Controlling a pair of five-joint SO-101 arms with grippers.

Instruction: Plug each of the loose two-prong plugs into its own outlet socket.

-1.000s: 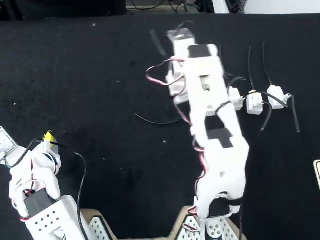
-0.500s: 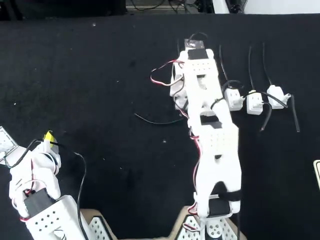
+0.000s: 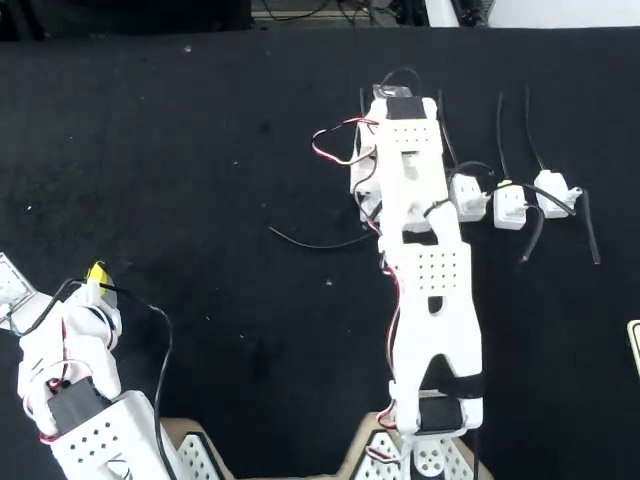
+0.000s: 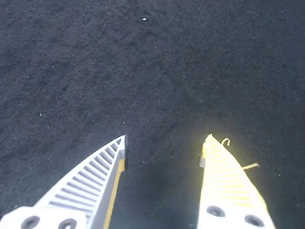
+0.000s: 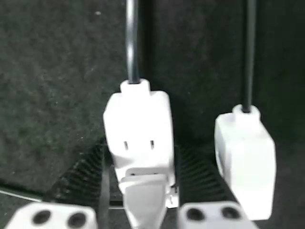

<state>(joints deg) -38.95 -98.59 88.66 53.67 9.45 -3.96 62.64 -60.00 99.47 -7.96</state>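
My right arm (image 3: 420,270) stretches across the black table to the far side, next to a row of white outlet sockets (image 3: 510,205) with black cords. In the right wrist view a white socket (image 5: 138,129) with two slots lies straight ahead. A white two-prong plug (image 5: 143,191) is pressed against its near face. My right gripper (image 5: 140,148) is opening around that plug, its black fingers (image 5: 86,176) flanking it. A second white socket (image 5: 245,157) lies beside. My left gripper (image 4: 166,140) hangs open over bare black cloth at the near left corner (image 3: 55,285), holding nothing.
A thin loose black wire (image 3: 310,242) curls on the cloth left of the right arm. Black cords run from the sockets toward the table's far edge. A pale object (image 3: 634,345) sits at the right border. Both arm bases stand at the near edge.
The right arm has moved down, bringing its gripper to the table surface. The left arm has kept still.
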